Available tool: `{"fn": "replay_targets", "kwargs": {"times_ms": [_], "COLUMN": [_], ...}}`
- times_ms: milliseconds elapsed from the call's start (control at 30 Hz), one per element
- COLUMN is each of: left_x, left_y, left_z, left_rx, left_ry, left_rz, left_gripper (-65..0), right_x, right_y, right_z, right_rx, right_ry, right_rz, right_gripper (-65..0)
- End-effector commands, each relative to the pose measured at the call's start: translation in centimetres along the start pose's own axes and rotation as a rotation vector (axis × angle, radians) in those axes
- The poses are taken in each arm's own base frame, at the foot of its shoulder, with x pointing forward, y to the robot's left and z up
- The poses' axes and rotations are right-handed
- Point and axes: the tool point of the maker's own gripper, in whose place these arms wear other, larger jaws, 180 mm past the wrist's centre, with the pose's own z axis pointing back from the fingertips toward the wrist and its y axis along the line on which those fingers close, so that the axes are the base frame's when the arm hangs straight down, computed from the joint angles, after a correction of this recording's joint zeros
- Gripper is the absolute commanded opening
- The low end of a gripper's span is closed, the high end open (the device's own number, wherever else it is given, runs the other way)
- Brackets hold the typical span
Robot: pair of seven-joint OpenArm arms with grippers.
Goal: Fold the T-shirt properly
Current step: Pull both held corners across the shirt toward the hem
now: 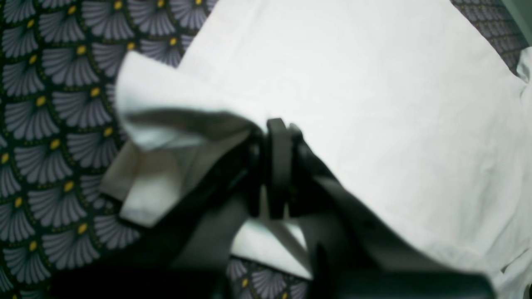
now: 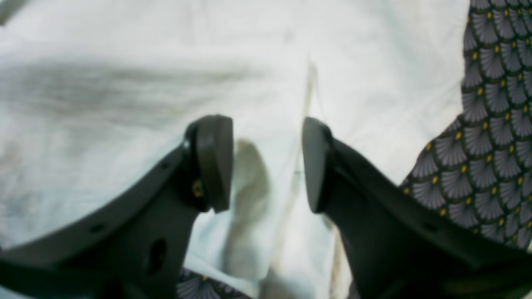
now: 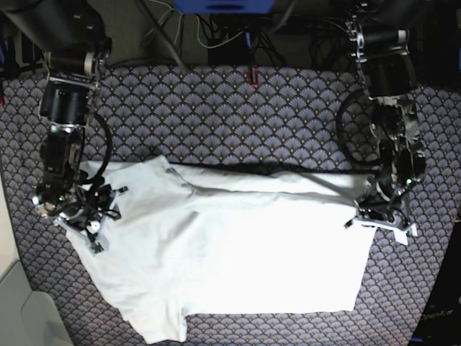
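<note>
The white T-shirt (image 3: 238,252) lies spread on the patterned surface, with its far edge pulled taut toward the right of the base view. There my left gripper (image 3: 376,210) is shut on a bunched bit of the T-shirt (image 1: 374,104). In the left wrist view the left gripper (image 1: 279,124) has its jaws together, and a cloth corner hangs beside them. My right gripper (image 3: 90,216) sits at the shirt's left side in the base view. Seen from the right wrist, the right gripper (image 2: 266,162) is open just above the T-shirt (image 2: 124,83), holding nothing.
A dark cloth with a grey fan pattern (image 3: 238,115) covers the table around the shirt. Cables and a blue object (image 3: 223,6) lie along the back edge. A pale grey surface (image 3: 21,317) shows at the front left corner.
</note>
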Motion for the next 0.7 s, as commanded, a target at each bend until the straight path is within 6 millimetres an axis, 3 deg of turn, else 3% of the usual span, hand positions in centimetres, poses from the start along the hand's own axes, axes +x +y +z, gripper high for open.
{"fn": "replay_targets", "kwargs": {"times_ms": [0, 467, 667], "left_x": [2.2, 1.7, 1.5], "left_y": [-0.7, -0.5, -0.4], "left_z": [0.3, 0.3, 0.3], "left_rx": [-0.021, -0.018, -0.015], "left_ry": [-0.058, -0.049, -0.045], "left_rz": [-0.011, -0.011, -0.011], "left_gripper": [-64.4, -64.4, -64.4], "right_x": [1.4, -0.3, -1.7], "right_y": [-1.1, -0.8, 0.5], "right_z": [0.6, 0.4, -1.2], "right_rx": [-0.023, -0.016, 0.038], "right_ry": [-0.040, -0.048, -0.023], "right_rz": [0.003, -0.034, -0.065], "right_gripper": [-36.7, -38.4, -59.4]}}
